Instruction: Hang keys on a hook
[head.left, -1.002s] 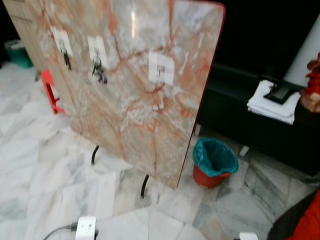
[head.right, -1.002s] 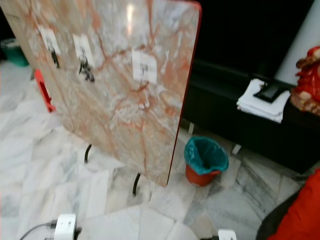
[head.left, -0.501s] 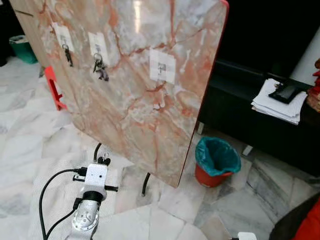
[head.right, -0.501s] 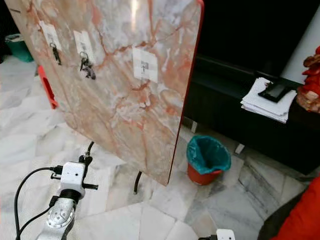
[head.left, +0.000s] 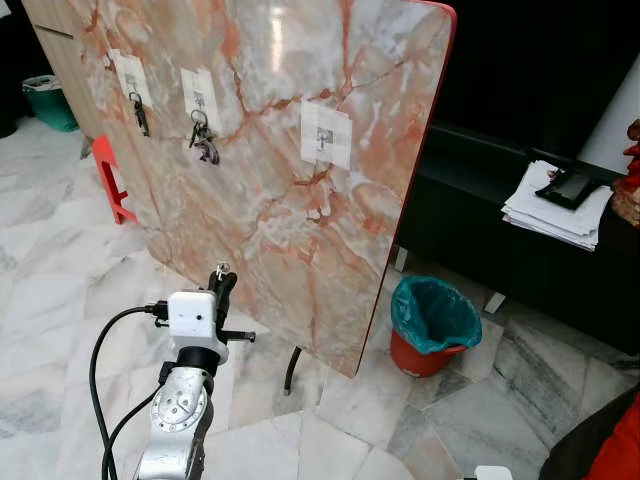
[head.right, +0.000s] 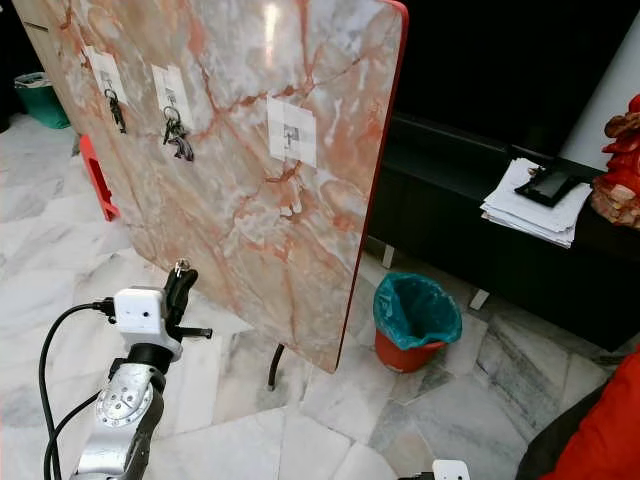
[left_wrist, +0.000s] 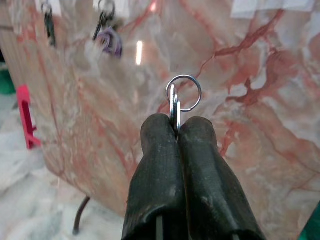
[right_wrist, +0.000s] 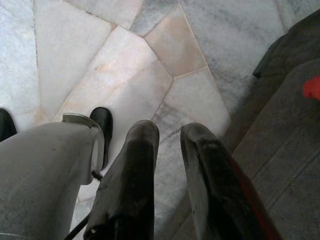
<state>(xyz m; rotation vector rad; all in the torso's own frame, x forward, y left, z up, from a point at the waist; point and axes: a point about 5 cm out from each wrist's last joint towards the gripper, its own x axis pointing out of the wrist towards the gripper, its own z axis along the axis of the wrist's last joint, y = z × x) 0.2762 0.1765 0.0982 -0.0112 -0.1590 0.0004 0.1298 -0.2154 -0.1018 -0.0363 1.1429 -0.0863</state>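
My left gripper (head.left: 220, 279) is raised in front of the lower part of an upright pink marble board (head.left: 300, 230). It is shut on a small set of keys (left_wrist: 175, 107), whose silver ring (left_wrist: 184, 92) sticks out above the fingertips. The board carries three white hook plates. The left one (head.left: 130, 75) holds a dark key and the middle one (head.left: 198, 90) holds a key bunch (head.left: 204, 142). The right hook (head.left: 325, 135) is bare, up and to the right of the gripper. My right gripper (right_wrist: 167, 132) hangs open over the floor.
The board stands on thin black legs (head.left: 289, 372) on a marble floor. A red bin with a teal liner (head.left: 432, 325) sits right of it. A black bench (head.left: 470, 230) behind holds papers (head.left: 555, 205). A red stool (head.left: 108, 180) stands at the left.
My left arm has risen from the bottom edge of the picture towards the board, carrying the keys. The head camera has shifted a little.
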